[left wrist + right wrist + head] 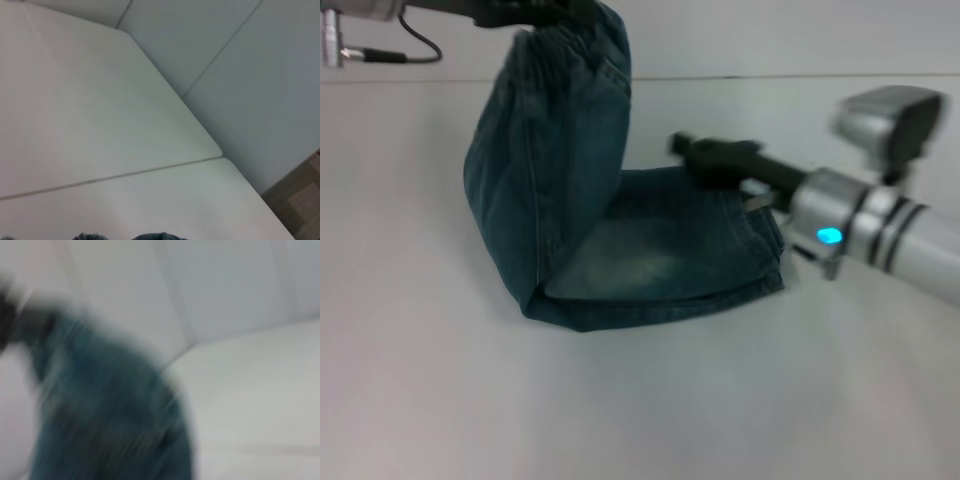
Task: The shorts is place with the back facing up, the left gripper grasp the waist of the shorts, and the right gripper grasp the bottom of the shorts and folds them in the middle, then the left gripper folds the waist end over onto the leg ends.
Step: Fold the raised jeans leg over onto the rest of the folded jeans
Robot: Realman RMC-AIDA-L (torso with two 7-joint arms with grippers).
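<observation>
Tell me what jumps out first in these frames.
The denim shorts dominate: one end is lifted high at the top of the head view by the left gripper, forming a tall arch, while the other end lies flat on the white table. The right gripper hovers over the flat part, to the right.

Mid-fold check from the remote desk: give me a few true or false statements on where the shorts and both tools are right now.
1. The left tool holds the waist end of the denim shorts up off the table. True.
2. The shorts lie fully flat. False: one end stands raised.
3. The right tool is over the lower layer. True.
4. The shorts are red. False: dark blue denim.
</observation>
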